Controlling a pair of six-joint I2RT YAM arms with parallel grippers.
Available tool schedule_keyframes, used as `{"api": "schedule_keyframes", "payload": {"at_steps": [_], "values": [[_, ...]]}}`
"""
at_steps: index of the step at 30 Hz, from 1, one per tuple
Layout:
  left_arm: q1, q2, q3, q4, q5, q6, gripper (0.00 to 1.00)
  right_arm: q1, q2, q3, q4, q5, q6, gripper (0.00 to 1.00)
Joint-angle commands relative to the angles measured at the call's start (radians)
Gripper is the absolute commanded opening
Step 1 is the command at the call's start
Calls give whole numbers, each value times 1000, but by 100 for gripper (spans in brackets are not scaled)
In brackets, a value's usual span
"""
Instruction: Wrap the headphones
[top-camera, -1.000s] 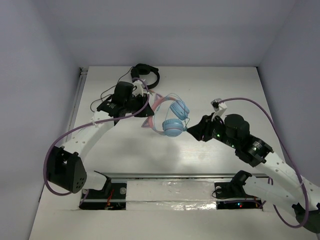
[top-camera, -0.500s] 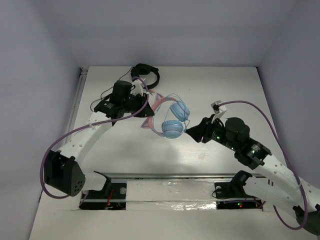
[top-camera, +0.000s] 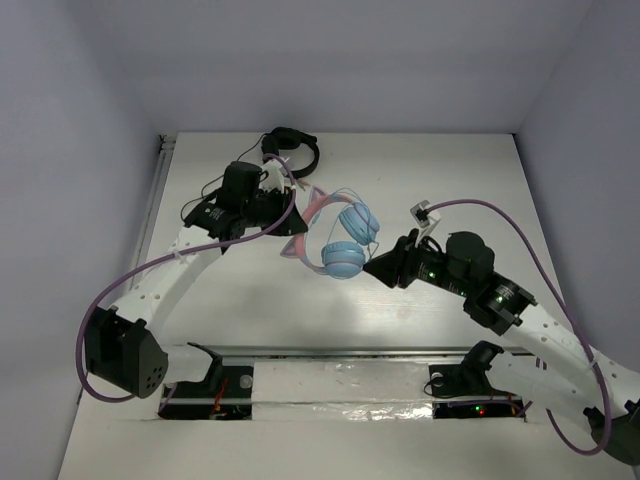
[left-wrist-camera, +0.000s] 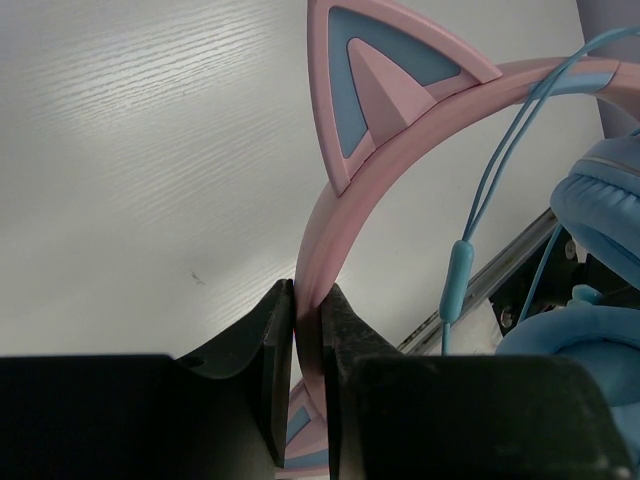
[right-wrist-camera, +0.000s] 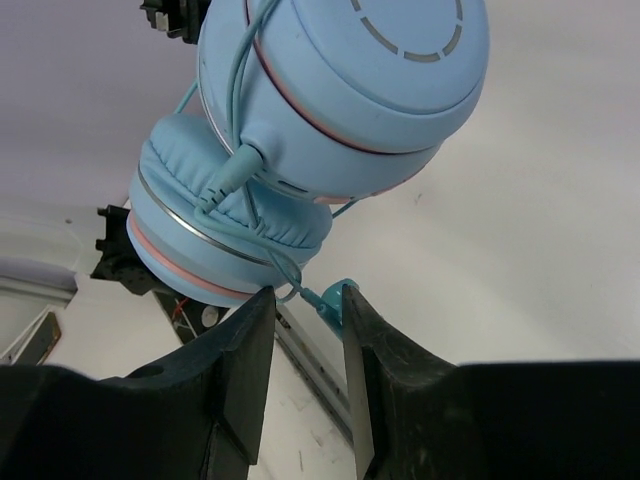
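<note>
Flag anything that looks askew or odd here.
Nothing damaged. The headphones are held off the table by the left gripper, pinched at the pink headband, and the pale blue cable loops loosely around the earcups, not yet neatly wound.

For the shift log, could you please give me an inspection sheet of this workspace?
Surface: white table.
Job's things: headphones, blue earcups together, pink headband toward the left arm.
Clutter: black headphones near the far wall.
Grippers: left claw shut on the headband; right claw open, the blue cable ending between its jaws.
Cables: blue cable looped across headband and earcups; purple hoses along both arms.
Surroundings: plain pale walls on three sides.
</note>
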Motion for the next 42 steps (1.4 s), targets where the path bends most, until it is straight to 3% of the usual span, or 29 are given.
{"api": "schedule_keyframes", "payload": {"at_steps": [1, 4, 16, 24, 31, 35, 42], "values": [[-4, -51, 46, 43, 56, -12, 0, 9, 6, -14, 92, -65, 5, 38], [-4, -48, 48, 45, 56, -12, 0, 9, 17, -21, 115, -83, 11, 36], [-4, 6, 123, 51, 20, 0, 0, 9, -40, -9, 17, -66, 26, 9], [-4, 43, 135, 71, 42, 0, 0, 9, -101, 44, -106, -23, 17, 2], [-4, 27, 100, 54, 88, 24, 0, 9, -132, 187, -224, 180, -13, 0], [-4, -3, 57, 36, 92, 41, 0, 9, -98, 264, -296, 376, -46, 0], [-4, -43, -15, 39, 77, 47, 0, 9, -51, 360, -285, 506, -60, 0]]}}
